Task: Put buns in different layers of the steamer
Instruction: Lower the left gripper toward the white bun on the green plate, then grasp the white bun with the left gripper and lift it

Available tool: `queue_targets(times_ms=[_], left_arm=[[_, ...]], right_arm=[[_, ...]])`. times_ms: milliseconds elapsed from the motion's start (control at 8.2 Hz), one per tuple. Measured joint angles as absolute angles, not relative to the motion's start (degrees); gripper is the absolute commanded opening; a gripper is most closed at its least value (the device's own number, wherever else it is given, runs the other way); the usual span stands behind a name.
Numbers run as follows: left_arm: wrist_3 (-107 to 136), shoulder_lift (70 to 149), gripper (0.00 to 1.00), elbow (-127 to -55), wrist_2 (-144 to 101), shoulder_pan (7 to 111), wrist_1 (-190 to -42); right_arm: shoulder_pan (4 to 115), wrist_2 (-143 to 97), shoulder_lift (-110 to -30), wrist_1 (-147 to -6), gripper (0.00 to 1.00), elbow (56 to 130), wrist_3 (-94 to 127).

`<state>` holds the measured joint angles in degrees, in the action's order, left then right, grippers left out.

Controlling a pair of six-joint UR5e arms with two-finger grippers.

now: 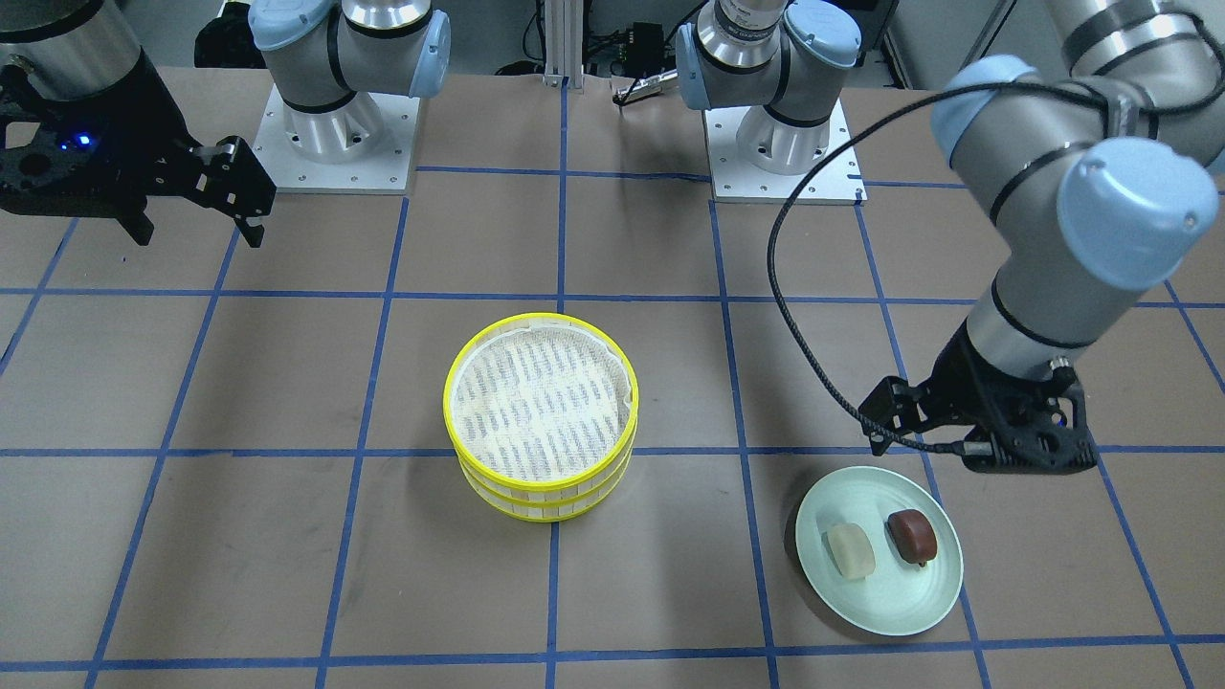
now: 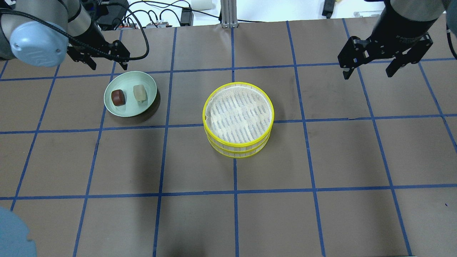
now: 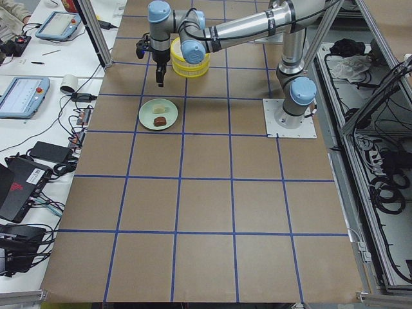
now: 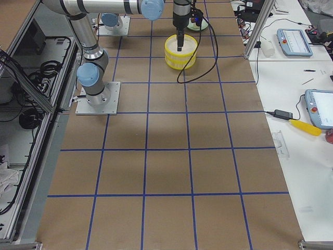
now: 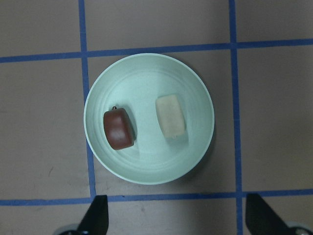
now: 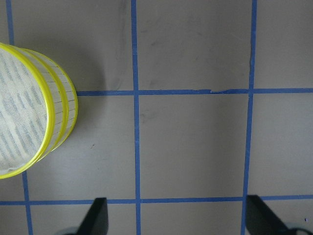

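Two buns, the cream-white bun (image 2: 139, 93) and the reddish-brown bun (image 2: 118, 97), sit side by side on the pale green plate (image 2: 130, 109), close but not touching. The steamer is stacked mid-desk, top layer (image 2: 238, 112) on the lower layer (image 2: 237, 152), well apart from the plate. Top mesh is empty; the lower mesh is covered, so you can't check it. No step of the task is done yet, by my read.

Risks:
- With the stack closed, only the top layer is reachable. If you drop both buns there, the task fails. One layer likely has to come off first.
- The buns are near each other. A wide gripper coming down on one could clip or shove the other.
- Rounded buns on a smooth plate: an off-centre pinch may squirt the bun out or drag the plate across the desk (image 2: 321, 160).

Left gripper (image 2: 109, 66): jaws spread wide, holding nothing, hanging just beside the plate's rim, not over either bun.
Right gripper (image 2: 367, 75): jaws also wide apart, nothing in them, off to the side of the steamer, touching nothing.
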<state>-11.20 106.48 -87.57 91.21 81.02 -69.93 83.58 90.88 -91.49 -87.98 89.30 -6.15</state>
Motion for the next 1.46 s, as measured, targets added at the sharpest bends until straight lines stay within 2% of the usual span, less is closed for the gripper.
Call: queue_targets(times_ms=[488,732,976,1098,1463], left_arm=[[-12.0,119.0,1.00,-90.0,89.0,80.7,-55.8],[-12.2,122.8,0.89,-90.2,89.4,80.7,-51.6],[-11.0,124.5,0.63,-90.3,89.5,80.8,-49.6],[-10.2,124.7,0.62,-90.4,89.5,80.9,-49.5],[-7.4,124.7,0.22,-91.0,89.5,81.2,-49.7]], right_arm=[[83.6,90.8,-91.5,-88.0,1.00,89.3,-6.2],[83.6,90.8,-91.5,-88.0,1.00,89.3,-6.2],[83.6,90.8,-91.5,-88.0,1.00,89.3,-6.2],[83.6,90.8,-91.5,-88.0,1.00,89.3,-6.2],[83.6,90.8,-91.5,-88.0,1.00,89.3,-6.1]])
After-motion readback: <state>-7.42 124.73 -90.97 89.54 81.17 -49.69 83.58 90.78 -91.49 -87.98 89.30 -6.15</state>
